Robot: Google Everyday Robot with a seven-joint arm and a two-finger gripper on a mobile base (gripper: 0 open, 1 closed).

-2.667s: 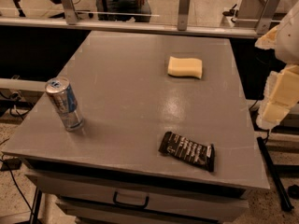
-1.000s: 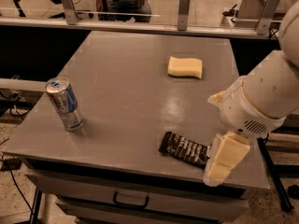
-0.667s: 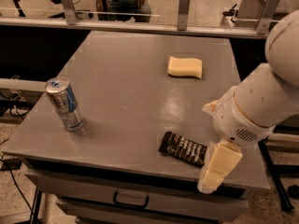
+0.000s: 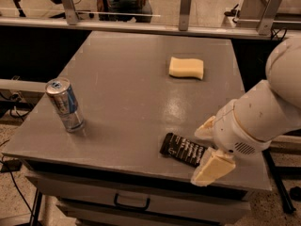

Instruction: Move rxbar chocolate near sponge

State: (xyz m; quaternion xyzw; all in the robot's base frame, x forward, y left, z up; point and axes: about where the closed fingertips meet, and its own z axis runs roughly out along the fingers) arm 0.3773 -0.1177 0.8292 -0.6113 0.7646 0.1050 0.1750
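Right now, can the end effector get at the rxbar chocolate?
Probably yes. The end effector sits at the right end of the rxbar chocolate near the table's front edge, fingers apart on either side. Nothing lies between; the can and sponge stand well away.

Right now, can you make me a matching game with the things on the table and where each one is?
Things:
1. sponge
2. drink can
3. rxbar chocolate
4. gripper

Places:
A. standing upright near the left edge of the table
B. lying flat and black near the front edge
C. pale yellow, lying toward the far right
D. low at the front right, jaws open at the bar's right end

Pairs: 1-C, 2-A, 3-B, 4-D
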